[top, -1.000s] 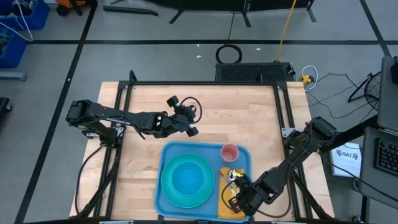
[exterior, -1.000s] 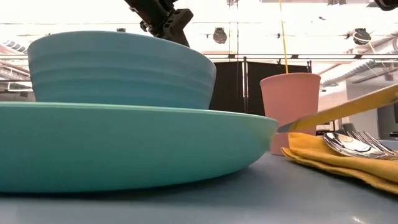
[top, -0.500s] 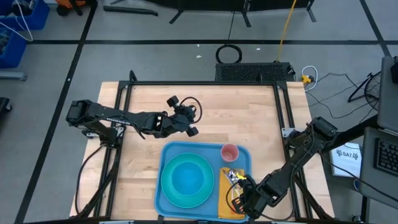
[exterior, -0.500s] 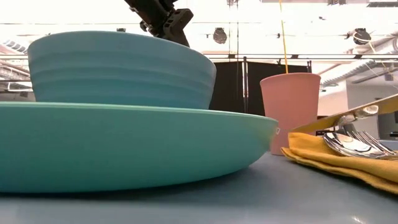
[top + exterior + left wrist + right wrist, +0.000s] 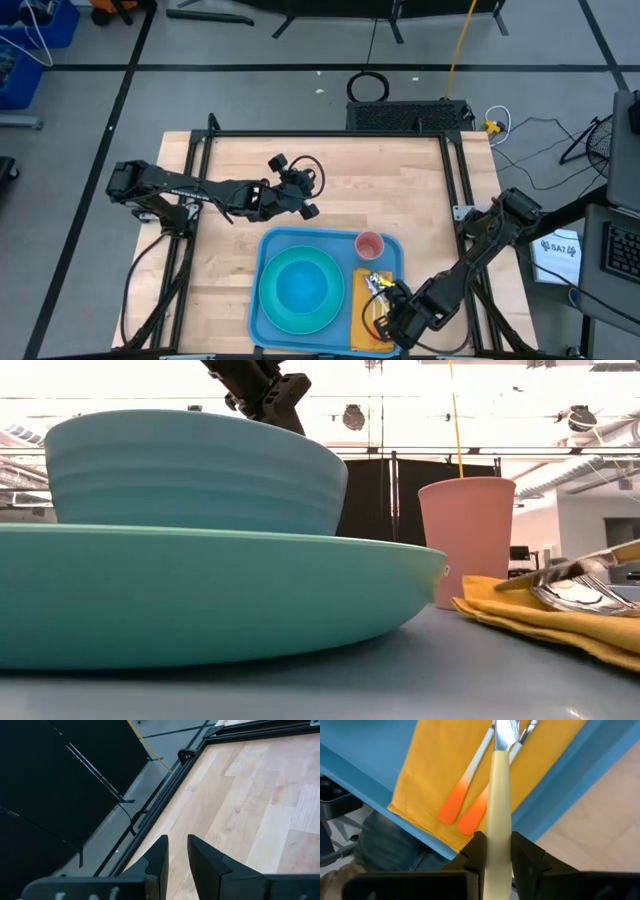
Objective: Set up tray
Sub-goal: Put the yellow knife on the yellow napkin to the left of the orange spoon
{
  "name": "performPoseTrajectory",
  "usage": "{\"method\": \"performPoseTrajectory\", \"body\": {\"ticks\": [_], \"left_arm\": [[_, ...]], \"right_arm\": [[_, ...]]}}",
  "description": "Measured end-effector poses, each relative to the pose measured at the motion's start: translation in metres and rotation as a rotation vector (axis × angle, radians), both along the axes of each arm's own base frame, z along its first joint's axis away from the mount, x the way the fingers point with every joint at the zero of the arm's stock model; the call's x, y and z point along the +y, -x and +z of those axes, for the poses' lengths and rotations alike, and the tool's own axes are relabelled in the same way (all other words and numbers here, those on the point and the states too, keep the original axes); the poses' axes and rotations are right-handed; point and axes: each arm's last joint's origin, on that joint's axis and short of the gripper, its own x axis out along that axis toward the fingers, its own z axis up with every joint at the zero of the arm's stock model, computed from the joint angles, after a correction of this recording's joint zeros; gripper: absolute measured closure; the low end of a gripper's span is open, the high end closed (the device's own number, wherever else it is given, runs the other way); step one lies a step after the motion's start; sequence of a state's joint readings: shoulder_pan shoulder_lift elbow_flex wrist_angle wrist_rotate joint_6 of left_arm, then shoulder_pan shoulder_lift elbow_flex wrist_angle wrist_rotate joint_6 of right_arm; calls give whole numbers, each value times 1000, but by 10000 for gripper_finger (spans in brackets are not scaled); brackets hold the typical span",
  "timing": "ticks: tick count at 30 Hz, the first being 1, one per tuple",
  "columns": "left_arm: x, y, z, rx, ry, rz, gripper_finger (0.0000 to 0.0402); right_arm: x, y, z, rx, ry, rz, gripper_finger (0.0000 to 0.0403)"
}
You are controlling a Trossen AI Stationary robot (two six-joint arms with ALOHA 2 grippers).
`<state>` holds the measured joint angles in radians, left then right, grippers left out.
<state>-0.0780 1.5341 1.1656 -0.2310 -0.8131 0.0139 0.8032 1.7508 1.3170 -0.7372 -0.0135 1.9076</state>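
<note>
The blue tray [image 5: 266,250] lies at the table's near edge. It carries a turquoise plate [image 5: 270,310] with a bowl [image 5: 190,470] on it, a pink cup [image 5: 370,245] and an orange-yellow napkin [image 5: 435,765]. Two orange-handled utensils [image 5: 465,805] lie on the napkin. My right gripper [image 5: 384,318] is over the napkin's near part, shut on a cream-handled utensil [image 5: 590,558]. My left gripper [image 5: 303,203] hovers over bare table beyond the tray's far rim, its fingers [image 5: 160,855] a narrow gap apart, holding nothing. My right gripper pinches the cream handle [image 5: 499,820] between its two fingers [image 5: 479,851], which lie along the handle. It comes from the table's near-right side, slanting down. The utensil is tilted low, its metal head [image 5: 503,737] down among the other utensils' heads on the napkin.
Bare wooden table [image 5: 330,170] stretches beyond the tray and to its left. A black frame [image 5: 455,180] borders the table. The cup stands just beyond the napkin's far end. Cloth-covered legs of a person [image 5: 380,850] show past the tray's near rim.
My right gripper has moved down toward the napkin. The cream-handled utensil has shifted to the right, still slanting down, its metal head now over the utensils on the napkin.
</note>
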Motion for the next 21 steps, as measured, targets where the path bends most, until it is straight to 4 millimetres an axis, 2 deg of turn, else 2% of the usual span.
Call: {"method": "performPoseTrajectory", "body": {"ticks": [8,15,21], "left_arm": [[0,0,0,2,-2,-1,325],[0,0,0,5,-5,-3,325],[0,0,0,6,-5,-3,325]], "right_arm": [[-9,-11,0,57,-79,23,351],[-17,-35,6,-55,-181,87,336],[-24,-38,4,-57,-155,118,348]]}}
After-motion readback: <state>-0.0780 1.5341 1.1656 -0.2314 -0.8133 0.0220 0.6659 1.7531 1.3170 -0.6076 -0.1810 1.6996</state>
